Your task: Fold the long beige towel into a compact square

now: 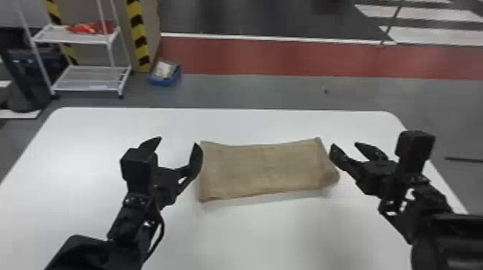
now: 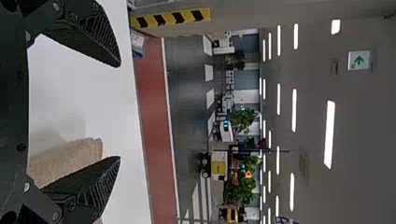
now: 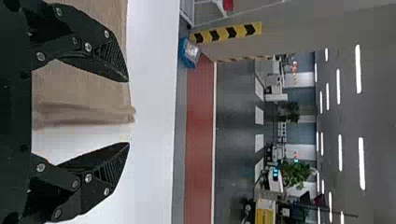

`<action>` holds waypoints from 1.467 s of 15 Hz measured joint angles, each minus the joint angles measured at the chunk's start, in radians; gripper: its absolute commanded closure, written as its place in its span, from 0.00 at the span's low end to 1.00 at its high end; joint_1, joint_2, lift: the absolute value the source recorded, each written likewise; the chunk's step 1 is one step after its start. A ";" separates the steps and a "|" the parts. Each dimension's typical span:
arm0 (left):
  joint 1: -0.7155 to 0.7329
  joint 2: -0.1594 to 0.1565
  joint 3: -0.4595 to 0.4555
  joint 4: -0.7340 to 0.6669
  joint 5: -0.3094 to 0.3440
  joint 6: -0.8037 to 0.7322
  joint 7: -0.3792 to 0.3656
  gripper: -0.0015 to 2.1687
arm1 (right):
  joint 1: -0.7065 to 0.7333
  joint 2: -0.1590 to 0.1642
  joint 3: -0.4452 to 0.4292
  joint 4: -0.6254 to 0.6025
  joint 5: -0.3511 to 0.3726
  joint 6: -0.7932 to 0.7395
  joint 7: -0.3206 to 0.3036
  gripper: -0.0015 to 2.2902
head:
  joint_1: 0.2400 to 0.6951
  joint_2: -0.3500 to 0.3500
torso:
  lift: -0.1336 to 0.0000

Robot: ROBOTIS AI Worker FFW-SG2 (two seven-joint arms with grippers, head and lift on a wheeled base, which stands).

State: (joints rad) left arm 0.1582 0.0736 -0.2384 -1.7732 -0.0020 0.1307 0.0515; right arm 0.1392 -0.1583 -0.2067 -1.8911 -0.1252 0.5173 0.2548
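Note:
In the head view the beige towel point(image 1: 264, 168) lies flat as a wide rectangle on the white table, its right edge a little raised or rounded. My left gripper point(image 1: 178, 142) stands open at the towel's left end, one finger beside its left edge. At the right end my right gripper point(image 1: 343, 145) is open, one finger close to the towel's right edge. In the left wrist view, the left gripper point(image 2: 119, 112) has a towel corner point(image 2: 70, 156) near one finger. In the right wrist view, the towel's edge point(image 3: 88, 113) shows between the fingers of the right gripper point(image 3: 129, 112), not gripped.
The white table point(image 1: 230, 125) has rounded far corners. Beyond it on the floor stand a white wire shelf point(image 1: 86, 79) and a blue bin point(image 1: 164, 73), with a striped yellow-black post point(image 1: 138, 34) beside them.

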 measured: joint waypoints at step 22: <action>-0.207 -0.003 -0.082 0.285 0.045 0.172 -0.116 0.87 | -0.414 -0.056 -0.022 0.546 0.022 0.120 0.243 0.10 | 1.00 0.14 | 0.11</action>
State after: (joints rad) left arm -0.0489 0.0706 -0.3206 -1.4885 0.0429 0.3024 -0.0644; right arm -0.2752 -0.2144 -0.2286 -1.3455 -0.1028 0.6374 0.4980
